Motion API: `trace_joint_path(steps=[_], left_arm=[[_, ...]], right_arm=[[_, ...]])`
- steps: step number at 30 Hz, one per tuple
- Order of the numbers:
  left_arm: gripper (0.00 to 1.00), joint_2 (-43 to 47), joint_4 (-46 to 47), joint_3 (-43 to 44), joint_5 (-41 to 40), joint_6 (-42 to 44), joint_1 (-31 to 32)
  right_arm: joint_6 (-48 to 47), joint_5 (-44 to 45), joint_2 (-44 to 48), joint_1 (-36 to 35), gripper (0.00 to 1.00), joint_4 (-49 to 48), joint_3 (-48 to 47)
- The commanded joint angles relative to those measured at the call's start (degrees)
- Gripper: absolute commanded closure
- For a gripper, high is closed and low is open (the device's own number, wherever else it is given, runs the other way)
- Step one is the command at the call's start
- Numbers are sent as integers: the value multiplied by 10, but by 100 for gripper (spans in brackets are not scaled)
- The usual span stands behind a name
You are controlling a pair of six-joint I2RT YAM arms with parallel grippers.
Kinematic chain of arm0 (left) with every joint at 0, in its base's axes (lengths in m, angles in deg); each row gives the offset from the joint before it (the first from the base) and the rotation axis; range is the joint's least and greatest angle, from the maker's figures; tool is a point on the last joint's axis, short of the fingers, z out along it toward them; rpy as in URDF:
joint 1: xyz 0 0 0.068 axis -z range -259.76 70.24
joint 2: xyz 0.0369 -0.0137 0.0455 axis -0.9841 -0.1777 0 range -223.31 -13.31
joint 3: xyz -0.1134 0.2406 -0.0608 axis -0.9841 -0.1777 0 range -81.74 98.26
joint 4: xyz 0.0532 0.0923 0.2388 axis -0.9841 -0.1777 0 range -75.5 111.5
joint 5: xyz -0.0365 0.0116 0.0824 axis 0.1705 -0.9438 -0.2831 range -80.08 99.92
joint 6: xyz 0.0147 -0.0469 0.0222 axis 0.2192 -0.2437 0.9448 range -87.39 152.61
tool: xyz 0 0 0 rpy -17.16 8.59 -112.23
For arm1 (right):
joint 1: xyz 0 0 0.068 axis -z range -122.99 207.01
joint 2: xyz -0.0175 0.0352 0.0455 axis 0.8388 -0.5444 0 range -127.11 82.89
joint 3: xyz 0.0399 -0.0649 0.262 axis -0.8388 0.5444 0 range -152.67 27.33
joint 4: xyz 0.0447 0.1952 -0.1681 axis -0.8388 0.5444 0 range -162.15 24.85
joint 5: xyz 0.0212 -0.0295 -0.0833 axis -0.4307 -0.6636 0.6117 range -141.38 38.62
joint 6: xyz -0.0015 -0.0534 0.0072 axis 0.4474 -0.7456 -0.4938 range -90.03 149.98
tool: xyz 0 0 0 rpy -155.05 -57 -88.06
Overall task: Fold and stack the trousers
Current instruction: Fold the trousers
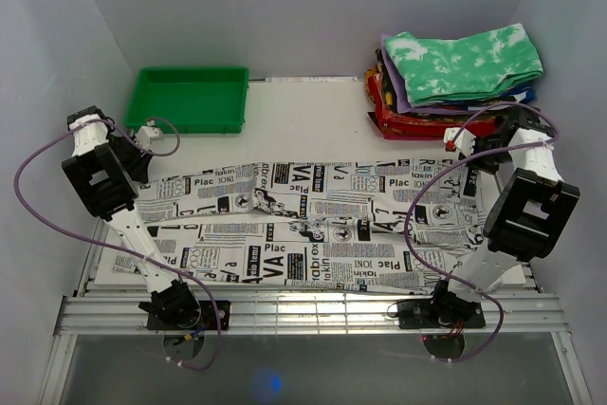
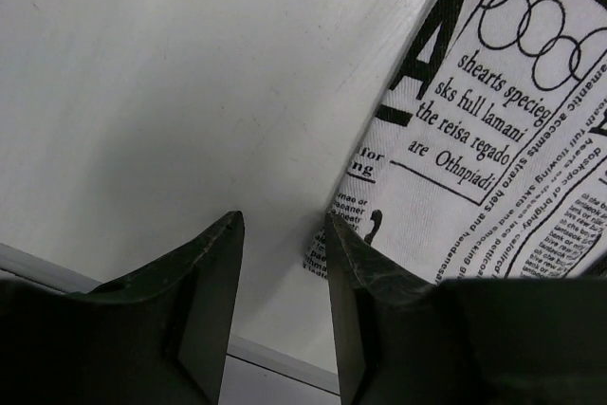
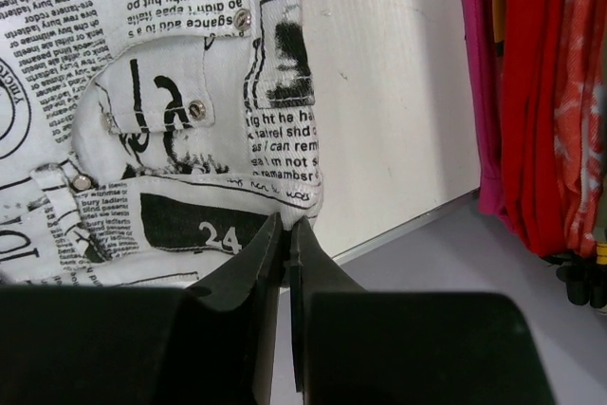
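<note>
Across the middle of the white table (image 1: 303,130), between the two arms: one pair of trousers (image 1: 313,225), newsprint-patterned, laid out lengthwise and mostly flat, with the waistband toward the right arm and the leg ends toward the left. Left gripper (image 2: 285,234): jaws parted to a moderate gap with nothing between them, one finger just beside the hem corner (image 2: 353,220). Right gripper (image 3: 286,223): jaws drawn to a slit at the waistband corner (image 3: 285,187), seemingly pinching its edge. Handling, by judgement: light, limp cloth with no stiffness, likely to sag and drag unless raised at both ends together. It is thicker at the waistband, rivets and pocket seams, so the corners should give the surest hold. Also present: green tray (image 1: 190,100), far left; stack of folded clothes (image 1: 455,73), far right.
</note>
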Motion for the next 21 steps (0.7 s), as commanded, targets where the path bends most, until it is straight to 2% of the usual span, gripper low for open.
trace_joint_path(steps=[1, 5, 9, 11, 17, 21], left_arm=[[50, 5, -42, -9, -12, 29, -1], [53, 14, -42, -43, -20, 34, -1], [47, 33, -43, -70, -6, 37, -1], [43, 34, -43, -62, 4, 29, -2], [43, 36, -43, -2, 40, 14, -1], [43, 62, -43, -17, 50, 30, -1]], right_arm=[[4, 7, 31, -2, 92, -8, 6], [6, 12, 28, -2, 92, -6, 0], [5, 11, 21, -4, 92, 1, -12], [2, 12, 17, -6, 92, 3, -16], [-2, 14, 13, -9, 92, 7, -22], [-5, 14, 9, -9, 92, 7, -25]])
